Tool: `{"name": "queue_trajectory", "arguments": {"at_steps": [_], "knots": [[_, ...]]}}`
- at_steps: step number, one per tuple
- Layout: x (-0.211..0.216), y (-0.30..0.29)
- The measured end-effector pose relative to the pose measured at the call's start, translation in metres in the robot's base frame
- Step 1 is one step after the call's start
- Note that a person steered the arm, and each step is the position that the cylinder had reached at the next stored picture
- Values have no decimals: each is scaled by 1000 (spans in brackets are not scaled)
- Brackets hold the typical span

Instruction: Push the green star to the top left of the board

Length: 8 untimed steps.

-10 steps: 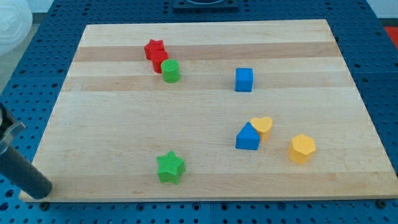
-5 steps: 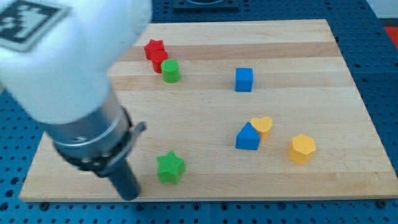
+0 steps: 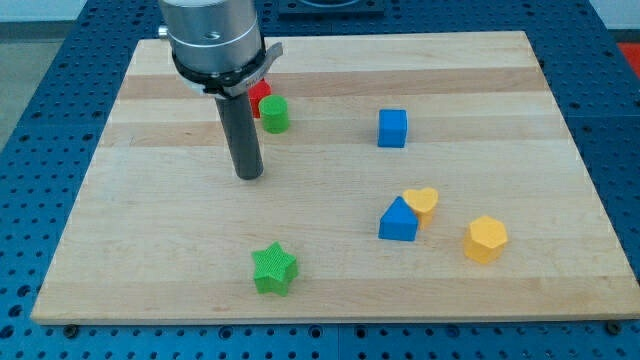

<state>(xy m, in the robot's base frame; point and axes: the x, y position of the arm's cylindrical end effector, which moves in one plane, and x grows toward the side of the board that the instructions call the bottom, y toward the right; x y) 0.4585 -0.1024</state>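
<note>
While my tip (image 3: 250, 174) rests on the pale wooden counter (image 3: 330, 290) left of centre, the green plastic star block (image 3: 274, 269) lies well apart from it, near the counter's bottom edge and slightly to the tip's right.

- The rig carries no fingers, only the straight dark rod (image 3: 241, 133); so no open or closed state applies.
- Green plastic cylinder block (image 3: 274, 114): toward the top edge, left of centre, just right of the rod.
- Red plastic block (image 3: 260, 96): touching the green cylinder on its upper left, largely hidden behind the rod; shape cannot be made out.
- Blue plastic cube block (image 3: 392, 128): upper half, right of centre.
- Blue plastic block with sloped top (image 3: 398, 221): lower right area.
- Yellow plastic heart block (image 3: 422, 202): touching that blue block at its upper right.
- Yellow plastic hexagonal block (image 3: 486, 239): near the heart, closer to the right edge.
</note>
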Motion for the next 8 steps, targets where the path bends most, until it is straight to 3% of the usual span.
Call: {"name": "queue_trajectory", "arguments": {"at_steps": [3,4,6,8], "knots": [[152,-119],[160,-118],[159,-68],[159,23]]}}
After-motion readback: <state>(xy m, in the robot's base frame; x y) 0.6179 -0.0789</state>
